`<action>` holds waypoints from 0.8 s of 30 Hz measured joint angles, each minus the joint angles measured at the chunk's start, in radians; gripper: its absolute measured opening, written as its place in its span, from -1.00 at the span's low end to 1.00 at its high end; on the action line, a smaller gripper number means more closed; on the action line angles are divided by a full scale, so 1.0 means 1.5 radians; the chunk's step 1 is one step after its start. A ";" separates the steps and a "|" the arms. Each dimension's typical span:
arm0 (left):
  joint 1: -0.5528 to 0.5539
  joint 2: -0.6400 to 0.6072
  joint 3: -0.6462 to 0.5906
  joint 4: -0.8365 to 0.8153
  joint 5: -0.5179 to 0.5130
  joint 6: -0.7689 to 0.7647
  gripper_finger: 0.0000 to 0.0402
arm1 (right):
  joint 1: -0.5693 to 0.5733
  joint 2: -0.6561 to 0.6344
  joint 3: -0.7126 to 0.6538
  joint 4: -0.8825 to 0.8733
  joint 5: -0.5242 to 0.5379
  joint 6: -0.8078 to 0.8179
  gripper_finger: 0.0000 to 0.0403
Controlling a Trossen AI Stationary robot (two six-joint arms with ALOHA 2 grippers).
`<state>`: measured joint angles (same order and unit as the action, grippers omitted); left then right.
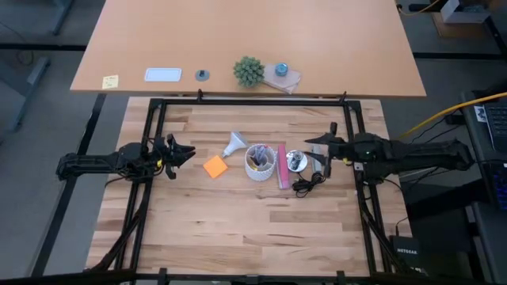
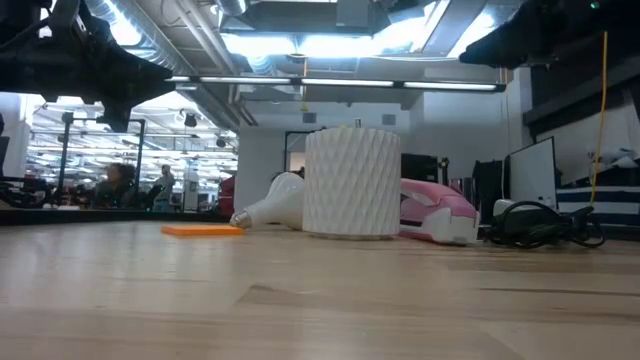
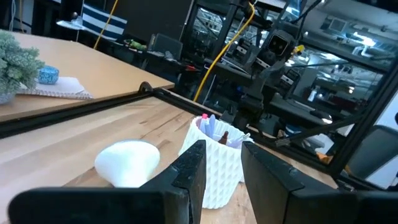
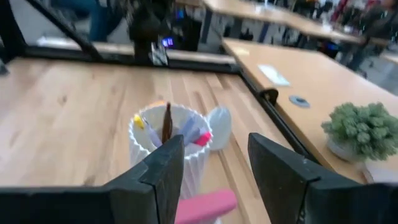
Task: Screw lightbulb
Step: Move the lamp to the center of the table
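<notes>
Centrally on the bench (image 1: 238, 229): bulb (image 1: 233, 143) on its side, wide end toward the far rail, narrow grey base toward the orange note (image 1: 215, 166). Just beside the bulb, a white ribbed cup (image 1: 260, 162) of pens, upright. Beyond the cup, toward the right arm: a pink item (image 1: 282, 166) lying flat, then a round silvery fitting (image 1: 296, 161) with a black cord (image 1: 307, 184) coiled near it.

Left hand (image 1: 188, 151) raised off the bench, near the left rail, pointed at the bulb and cup; well apart from both. Fingers (image 3: 193, 171) parted a little, nothing between them. From the left wrist, bulb (image 3: 127, 163) and cup (image 3: 214, 162) straight ahead, past the fingertips.

Right hand (image 1: 310, 141) also raised, above the fitting's far side, aimed across at the cup. Fingers (image 4: 165, 168) about half open, empty. From the right wrist, cup (image 4: 168, 149) of pens ahead, bulb (image 4: 219, 127) peeking out just behind it, pink item (image 4: 202, 205) lower down.

From bench height: bulb (image 2: 272, 203) resting on the wood, touching or nearly touching the cup (image 2: 351, 183); which, cannot tell. Orange note (image 2: 202, 230) flat in front of the bulb's base. Cord (image 2: 540, 225) bundled off to the side.

On the tan desk (image 1: 341, 47) beyond the rail: a small green plant (image 1: 249, 71), a yellow note (image 1: 110, 81), a white card (image 1: 162, 75), a dark disc (image 1: 203, 75).
</notes>
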<state>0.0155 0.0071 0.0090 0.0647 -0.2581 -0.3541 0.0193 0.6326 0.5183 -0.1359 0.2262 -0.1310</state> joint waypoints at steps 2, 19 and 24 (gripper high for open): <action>0.000 0.000 0.000 0.000 0.000 -0.007 -0.54 | 0.000 0.026 0.028 -0.019 0.000 0.000 -0.09; 0.000 0.000 0.000 0.000 -0.053 0.049 -0.54 | 0.000 0.243 0.125 -0.296 0.062 0.014 -0.09; 0.000 0.000 0.000 -0.001 -0.053 0.049 -0.54 | 0.000 0.321 0.125 -0.295 0.043 0.012 -0.09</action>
<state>0.0158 0.0072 0.0090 0.0635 -0.3372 -0.2806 0.0190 1.1138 0.7055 -0.5785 0.2913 -0.1123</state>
